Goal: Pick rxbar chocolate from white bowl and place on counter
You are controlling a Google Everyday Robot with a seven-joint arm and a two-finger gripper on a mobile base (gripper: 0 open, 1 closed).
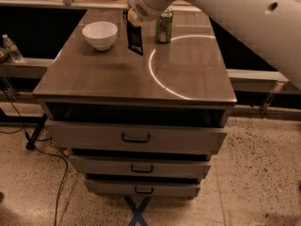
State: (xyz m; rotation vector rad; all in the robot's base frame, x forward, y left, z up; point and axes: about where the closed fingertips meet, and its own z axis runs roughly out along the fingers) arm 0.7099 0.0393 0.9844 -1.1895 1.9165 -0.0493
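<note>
The white bowl (99, 34) stands empty at the far left of the counter (113, 79). My gripper (131, 19) is to the right of the bowl, above the counter's middle, and is shut on the top end of the rxbar chocolate (135, 39). The black bar hangs upright from the gripper, its lower end just above the glossy top. My white arm reaches in from the upper right.
A green drink can (164, 26) stands just right of the hanging bar, at the back of the counter. A bright curved reflection (155, 74) marks the top. Three drawers with dark handles (135, 138) are below. A water bottle (11, 48) stands on a shelf at left.
</note>
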